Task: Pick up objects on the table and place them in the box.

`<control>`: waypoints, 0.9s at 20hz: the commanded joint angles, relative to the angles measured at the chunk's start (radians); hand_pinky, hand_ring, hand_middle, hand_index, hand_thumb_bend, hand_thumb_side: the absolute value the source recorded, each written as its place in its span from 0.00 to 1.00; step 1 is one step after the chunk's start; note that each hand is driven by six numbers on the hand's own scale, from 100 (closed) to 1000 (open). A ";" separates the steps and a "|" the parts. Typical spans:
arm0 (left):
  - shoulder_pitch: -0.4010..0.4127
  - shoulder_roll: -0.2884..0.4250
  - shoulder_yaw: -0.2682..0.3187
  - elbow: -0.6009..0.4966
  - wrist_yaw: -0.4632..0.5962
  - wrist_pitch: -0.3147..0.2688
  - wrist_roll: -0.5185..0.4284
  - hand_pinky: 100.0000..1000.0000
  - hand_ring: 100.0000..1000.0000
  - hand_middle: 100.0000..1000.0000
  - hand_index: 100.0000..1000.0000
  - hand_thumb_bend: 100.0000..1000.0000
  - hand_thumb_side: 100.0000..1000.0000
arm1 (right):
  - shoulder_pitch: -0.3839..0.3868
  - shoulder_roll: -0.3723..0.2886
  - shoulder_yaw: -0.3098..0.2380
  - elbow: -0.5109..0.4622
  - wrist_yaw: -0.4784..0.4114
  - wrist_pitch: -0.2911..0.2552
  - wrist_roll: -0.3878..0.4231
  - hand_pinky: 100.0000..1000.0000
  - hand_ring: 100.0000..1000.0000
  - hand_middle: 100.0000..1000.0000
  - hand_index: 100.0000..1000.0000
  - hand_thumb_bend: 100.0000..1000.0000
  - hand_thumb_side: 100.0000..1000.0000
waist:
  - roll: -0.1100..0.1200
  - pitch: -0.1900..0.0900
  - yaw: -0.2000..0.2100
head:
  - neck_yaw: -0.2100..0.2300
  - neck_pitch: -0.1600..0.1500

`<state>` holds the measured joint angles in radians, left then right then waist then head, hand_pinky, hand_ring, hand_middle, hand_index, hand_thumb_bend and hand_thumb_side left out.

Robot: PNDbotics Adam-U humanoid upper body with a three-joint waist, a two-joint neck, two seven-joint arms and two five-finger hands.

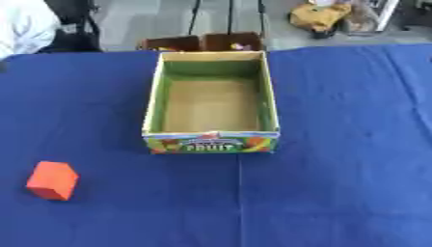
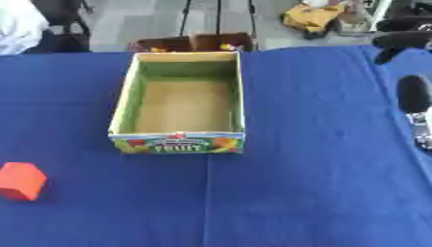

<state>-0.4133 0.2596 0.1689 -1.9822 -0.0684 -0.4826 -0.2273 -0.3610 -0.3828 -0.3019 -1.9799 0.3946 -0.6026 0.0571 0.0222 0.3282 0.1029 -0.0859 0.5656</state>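
Red block on a blue table, an open box beyond it.

Nearest, toward the left side of the blue cloth (image 1: 337,193) covering the table, lies a small red block (image 1: 52,180), resting on the cloth by itself, well apart from everything else. Farther back, near the middle of the table, stands a cardboard box (image 1: 211,141) with green inner walls and a brown floor; its near wall carries a colourful label reading "FRUIT", and nothing can be seen inside it. At the right edge of the right eye view, dark parts of the robot's right hand (image 2: 412,94) show above the cloth; whether its fingers are open or curled cannot be told, and nothing is seen in it. The left hand shows in neither view.
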 commanded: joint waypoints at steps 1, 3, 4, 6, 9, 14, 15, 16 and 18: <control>-0.006 0.032 0.005 -0.018 -0.011 0.000 0.006 0.62 0.80 0.78 0.98 0.00 0.91 | -0.013 -0.014 -0.008 -0.020 -0.004 0.000 0.000 0.61 0.72 0.40 0.68 0.19 1.00 | -0.001 -0.012 -0.002 | 0.004 0.024; -0.008 0.033 0.004 -0.018 -0.012 0.001 0.005 0.62 0.80 0.78 0.98 0.00 0.91 | -0.015 -0.013 -0.008 -0.020 -0.005 0.001 -0.003 0.60 0.72 0.40 0.68 0.19 1.00 | -0.004 -0.015 -0.004 | 0.004 0.038; -0.009 0.035 0.003 -0.018 -0.011 0.002 0.004 0.62 0.80 0.78 0.98 0.00 0.91 | -0.017 -0.013 -0.008 -0.020 -0.005 0.002 -0.005 0.60 0.72 0.40 0.68 0.18 1.00 | -0.004 -0.017 -0.005 | 0.003 0.043; -0.010 0.038 0.000 -0.018 -0.010 0.004 0.001 0.62 0.80 0.78 0.98 0.00 0.91 | -0.020 -0.012 -0.008 -0.020 -0.006 0.002 -0.008 0.60 0.72 0.40 0.68 0.17 1.00 | -0.005 -0.021 -0.006 | 0.003 0.051; -0.012 0.046 0.000 -0.018 -0.008 0.006 -0.001 0.62 0.80 0.78 0.98 0.00 0.91 | -0.022 -0.012 -0.007 -0.020 -0.006 0.004 -0.012 0.60 0.72 0.40 0.68 0.16 1.00 | -0.006 -0.026 -0.006 | 0.004 0.058; -0.004 0.106 0.007 -0.018 -0.044 0.022 0.011 0.62 0.80 0.79 0.98 0.00 0.87 | -0.024 -0.013 -0.007 -0.020 -0.005 0.006 -0.018 0.60 0.71 0.40 0.68 0.16 1.00 | -0.008 -0.033 -0.005 | 0.009 0.063; 0.001 0.132 0.007 -0.018 -0.063 0.026 0.016 0.62 0.81 0.79 0.98 0.00 0.85 | -0.024 -0.014 -0.006 -0.020 -0.005 0.007 -0.019 0.60 0.71 0.41 0.68 0.15 1.00 | -0.008 -0.035 -0.004 | 0.010 0.063; 0.006 0.160 0.007 -0.018 -0.085 0.030 0.023 0.62 0.81 0.79 0.98 0.00 0.83 | -0.024 -0.014 -0.006 -0.020 -0.005 0.008 -0.019 0.60 0.71 0.41 0.68 0.15 1.00 | -0.007 -0.036 -0.003 | 0.010 0.063; 0.018 0.222 0.007 -0.018 -0.140 0.042 0.037 0.63 0.81 0.80 0.98 0.00 0.79 | -0.022 -0.015 -0.006 -0.020 -0.004 0.009 -0.020 0.60 0.71 0.41 0.68 0.15 1.00 | -0.006 -0.040 -0.001 | 0.011 0.059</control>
<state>-0.3897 0.4209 0.1674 -1.9822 -0.1814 -0.4470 -0.2000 -0.3710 -0.3818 -0.3019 -1.9799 0.3937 -0.5950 0.0417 0.0218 0.3254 0.1010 -0.0777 0.6167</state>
